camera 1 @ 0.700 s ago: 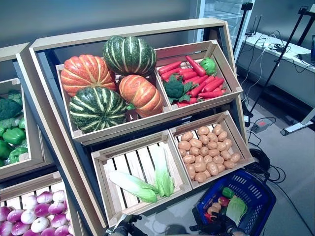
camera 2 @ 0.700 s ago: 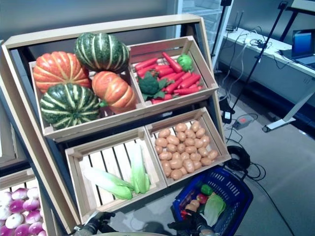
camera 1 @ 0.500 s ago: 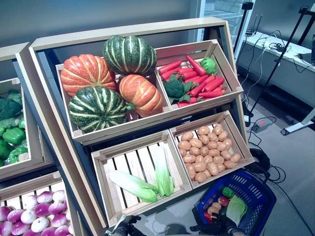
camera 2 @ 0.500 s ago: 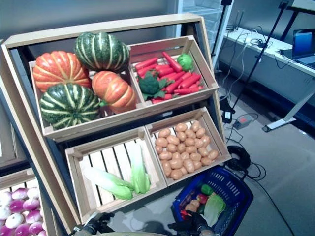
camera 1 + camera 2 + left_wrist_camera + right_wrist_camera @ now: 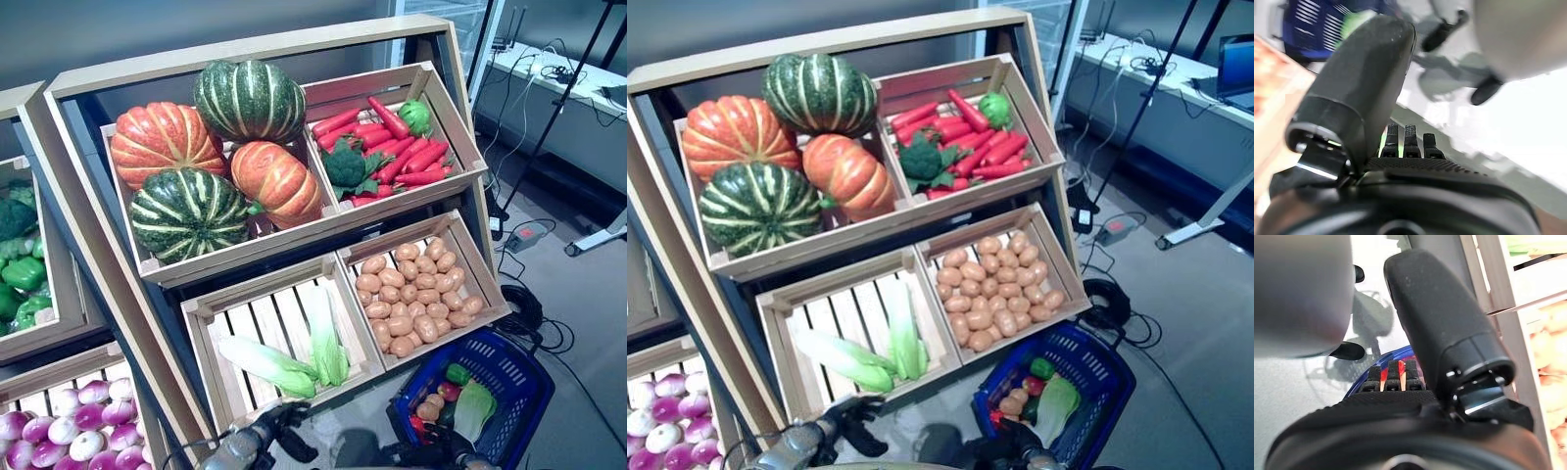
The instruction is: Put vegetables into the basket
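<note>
Left hand (image 5: 284,431) has risen into view below the cabbage crate (image 5: 279,348), fingers relaxed, holding nothing. Right hand (image 5: 1004,452) low by the blue basket (image 5: 509,377) on the floor; its fingers are spread open. Basket holds vegetables (image 5: 460,401).

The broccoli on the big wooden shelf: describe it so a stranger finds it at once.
On the big wooden shelf, go to the upper right wooden crate, full of long red peppers. The dark green broccoli head lies at that crate's near left corner, bumpy and dark, unlike the round bright green cabbage at the back.
</note>
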Available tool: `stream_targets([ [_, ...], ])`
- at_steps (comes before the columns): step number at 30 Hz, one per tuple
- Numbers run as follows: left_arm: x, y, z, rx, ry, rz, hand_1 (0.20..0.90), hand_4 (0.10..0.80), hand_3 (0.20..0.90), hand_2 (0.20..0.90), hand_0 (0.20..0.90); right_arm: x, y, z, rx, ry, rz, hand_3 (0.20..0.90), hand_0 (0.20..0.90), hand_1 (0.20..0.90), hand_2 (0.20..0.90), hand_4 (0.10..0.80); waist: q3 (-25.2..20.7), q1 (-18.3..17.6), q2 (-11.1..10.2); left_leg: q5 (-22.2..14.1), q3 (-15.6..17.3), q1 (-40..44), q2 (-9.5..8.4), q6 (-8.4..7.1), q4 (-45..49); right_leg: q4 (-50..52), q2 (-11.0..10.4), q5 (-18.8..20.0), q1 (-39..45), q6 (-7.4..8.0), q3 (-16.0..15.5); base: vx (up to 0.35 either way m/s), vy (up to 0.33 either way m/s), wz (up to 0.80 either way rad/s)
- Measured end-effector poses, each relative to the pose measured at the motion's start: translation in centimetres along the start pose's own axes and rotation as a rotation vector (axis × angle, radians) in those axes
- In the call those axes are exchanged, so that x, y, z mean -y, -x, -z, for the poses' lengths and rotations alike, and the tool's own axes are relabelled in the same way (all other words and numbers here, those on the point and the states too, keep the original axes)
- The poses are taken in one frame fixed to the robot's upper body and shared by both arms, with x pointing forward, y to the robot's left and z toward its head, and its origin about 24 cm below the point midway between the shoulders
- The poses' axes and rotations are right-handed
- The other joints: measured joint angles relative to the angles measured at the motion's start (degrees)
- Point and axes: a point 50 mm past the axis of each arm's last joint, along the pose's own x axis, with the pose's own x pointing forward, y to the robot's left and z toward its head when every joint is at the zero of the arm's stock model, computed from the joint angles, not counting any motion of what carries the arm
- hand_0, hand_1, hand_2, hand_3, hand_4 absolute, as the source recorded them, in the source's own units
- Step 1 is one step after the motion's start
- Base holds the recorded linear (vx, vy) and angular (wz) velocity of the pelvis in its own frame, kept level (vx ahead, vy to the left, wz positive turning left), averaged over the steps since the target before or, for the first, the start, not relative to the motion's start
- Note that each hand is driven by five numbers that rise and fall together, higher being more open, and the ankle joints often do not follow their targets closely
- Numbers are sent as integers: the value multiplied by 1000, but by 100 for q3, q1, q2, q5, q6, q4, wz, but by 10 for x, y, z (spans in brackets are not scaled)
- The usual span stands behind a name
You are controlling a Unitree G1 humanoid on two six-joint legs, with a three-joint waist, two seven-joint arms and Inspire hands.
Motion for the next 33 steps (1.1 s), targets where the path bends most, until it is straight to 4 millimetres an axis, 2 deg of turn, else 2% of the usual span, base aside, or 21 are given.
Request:
stream_targets([
  [6, -16, 22, -51, 207, -48, 172, 900, 800, 900, 900, 900, 13, 3, 5, -5, 38, 15, 900, 900, 900, 900, 800, 95, 12, 68, 1, -1, -45, 0, -1, 0, -4, 2, 1, -44, 3, -3, 0, 0, 0],
  [12, -25, 38, -74, 307, -72, 184, 900, 800, 900, 900, 900, 16, 4, 6, 3, 38, 5, 900, 900, 900, 900, 800, 161, 32, 149, 2, -7, -54, 5, -4, -2, -6, 0, -1, -48, 5, -23, 0, 0, 0],
  [16, -52, 48, -76, 304, -140, 6, 900, 800, 900, 900, 900, 19, 5, 5, 17, 45, 2, 900, 900, 900, 900, 800, 188, 75, 183, 10, -30, -90, 15, -16, -2, -7, 8, -2, -69, 3, -46, -13, 4, 2],
  [21, -104, 73, -74, 247, -345, -363, 900, 800, 900, 900, 900, 27, 6, 1, 44, 55, 11, 900, 900, 900, 900, 800, 357, 219, 172, 114, -178, -402, 28, -45, 3, -6, 32, 28, -312, -28, -178, -134, -33, 13],
  [23, -121, 83, -77, 223, -483, -495, 900, 800, 900, 900, 900, 32, 5, -9, 75, 60, 19, 900, 900, 900, 900, 800, 502, 344, 137, 175, -198, -612, 51, -62, 13, -5, 51, 82, -512, -76, -194, -203, -57, 10],
  [26, -137, 91, -84, 189, -639, -609, 900, 800, 900, 900, 900, 39, 4, -28, 124, 71, 35, 900, 900, 900, 900, 800, 805, 351, 118, 262, -303, -792, 65, -83, 19, 13, 69, 146, -645, -101, -297, -146, -48, 14],
  [29, -150, 94, -101, 187, -850, -730, 900, 800, 900, 900, 900, 40, 3, -48, 186, 74, 38, 900, 900, 900, 900, 800, 1146, 355, 33, 306, -328, -847, 93, -116, 24, 1, 98, 157, -688, -120, -333, -89, -34, 6],
  [33, -152, 91, -127, 282, -1043, -868, 900, 800, 900, 900, 900, 39, 3, -63, 248, 73, 33, 900, 900, 900, 900, 800, 1420, 321, -34, 372, -329, -1082, 106, -136, 24, -2, 112, 219, -918, -145, -346, -68, -50, -1],
])
